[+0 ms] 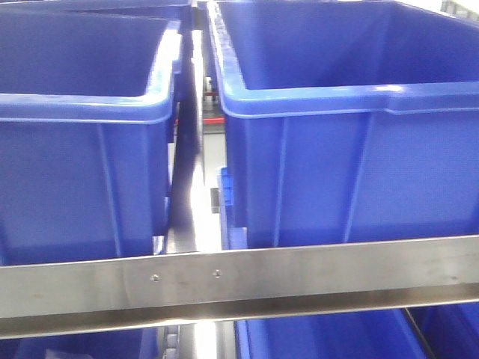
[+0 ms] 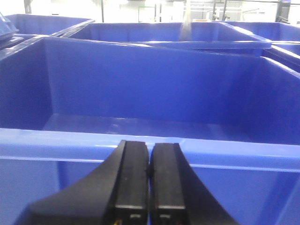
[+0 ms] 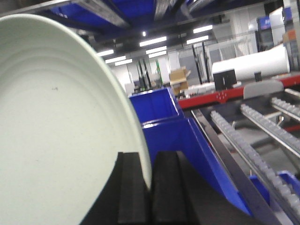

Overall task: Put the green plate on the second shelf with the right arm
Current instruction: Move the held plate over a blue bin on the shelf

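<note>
Carry step, apparently: right gripper [image 3: 149, 187], jaws clamping the green plate [image 3: 56, 131] by its rim, next needs a level reach onto the second shelf; left gripper [image 2: 150, 176] jaws closed, empty.

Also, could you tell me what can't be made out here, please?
The green plate: right wrist view, cut off by left and bottom edges.
The bins under the metal rail: front view, cut off by the bottom edge.
The left gripper: left wrist view, only shut fingertips show.

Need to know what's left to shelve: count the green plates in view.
1. The green plate is clamped in the right pincer, in the right wrist view; the blue bins may hide others.
</note>
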